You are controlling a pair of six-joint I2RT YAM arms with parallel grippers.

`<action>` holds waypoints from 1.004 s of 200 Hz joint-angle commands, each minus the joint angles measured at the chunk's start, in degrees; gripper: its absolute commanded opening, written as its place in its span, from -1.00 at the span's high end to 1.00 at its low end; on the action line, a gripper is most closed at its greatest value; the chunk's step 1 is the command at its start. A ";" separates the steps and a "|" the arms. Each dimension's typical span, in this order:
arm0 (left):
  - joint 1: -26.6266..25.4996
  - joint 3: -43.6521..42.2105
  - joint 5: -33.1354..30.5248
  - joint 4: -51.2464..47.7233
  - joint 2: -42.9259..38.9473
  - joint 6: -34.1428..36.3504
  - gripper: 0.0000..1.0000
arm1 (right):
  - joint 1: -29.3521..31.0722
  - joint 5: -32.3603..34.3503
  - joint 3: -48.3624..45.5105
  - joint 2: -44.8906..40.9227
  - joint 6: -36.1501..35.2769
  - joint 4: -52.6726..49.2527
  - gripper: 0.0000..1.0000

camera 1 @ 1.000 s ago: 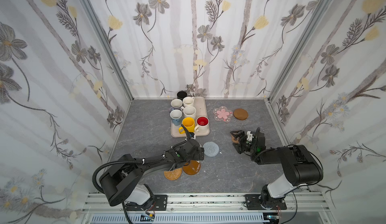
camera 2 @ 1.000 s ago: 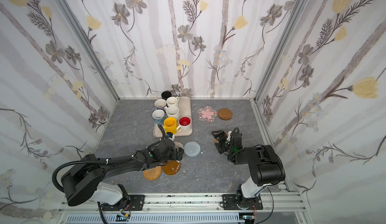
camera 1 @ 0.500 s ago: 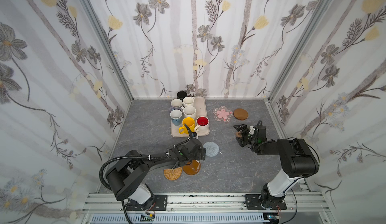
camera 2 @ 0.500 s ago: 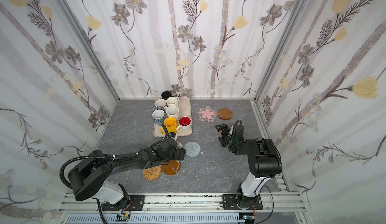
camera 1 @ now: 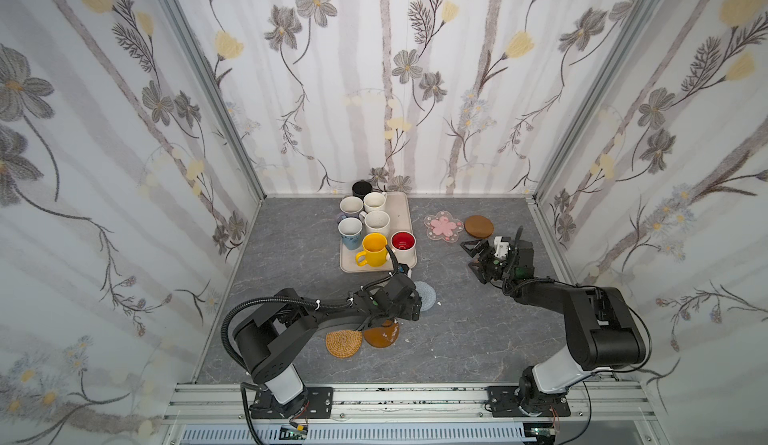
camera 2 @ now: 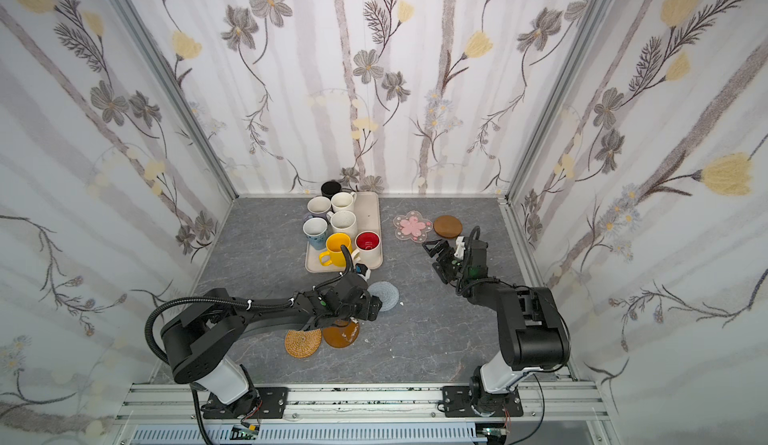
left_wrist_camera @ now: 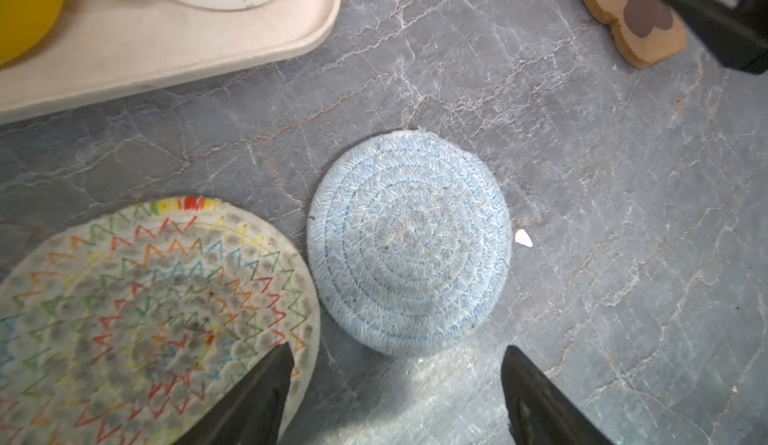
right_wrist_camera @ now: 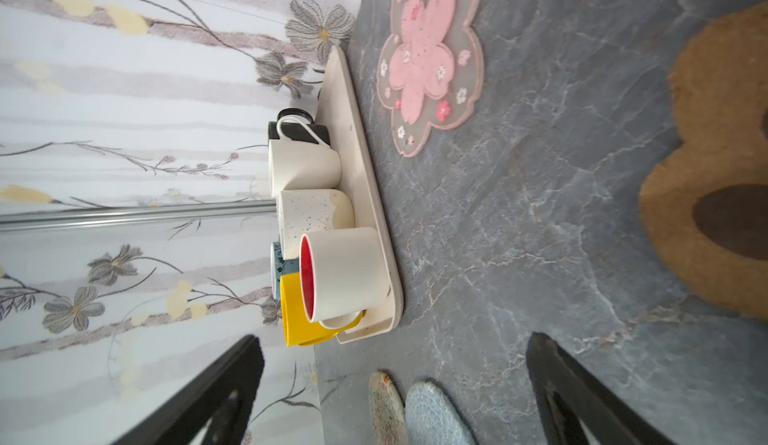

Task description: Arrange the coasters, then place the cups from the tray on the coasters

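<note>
I am holding my left arm (camera 1: 328,308) stretched low and forward toward the middle, my left jaws standing apart, gripping nothing. I am bending my right arm (camera 1: 544,293) forward at the elbow, wrist rolled sideways, my right jaws gaping wide, empty.

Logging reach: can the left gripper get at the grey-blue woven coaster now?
Probably yes: the left gripper hangs open right by the grey-blue woven coaster, nothing lying on it.

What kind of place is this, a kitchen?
Likely a robot test booth, not a kitchen: flower-printed wall panels enclose a grey stone-look tabletop, and two black arms are bolted to a metal rail.
</note>
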 commanded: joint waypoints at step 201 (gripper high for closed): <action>-2.36 31.84 4.29 0.72 27.28 -1.45 -0.08 | -4.03 1.88 -6.28 -30.11 -18.50 -25.13 -0.99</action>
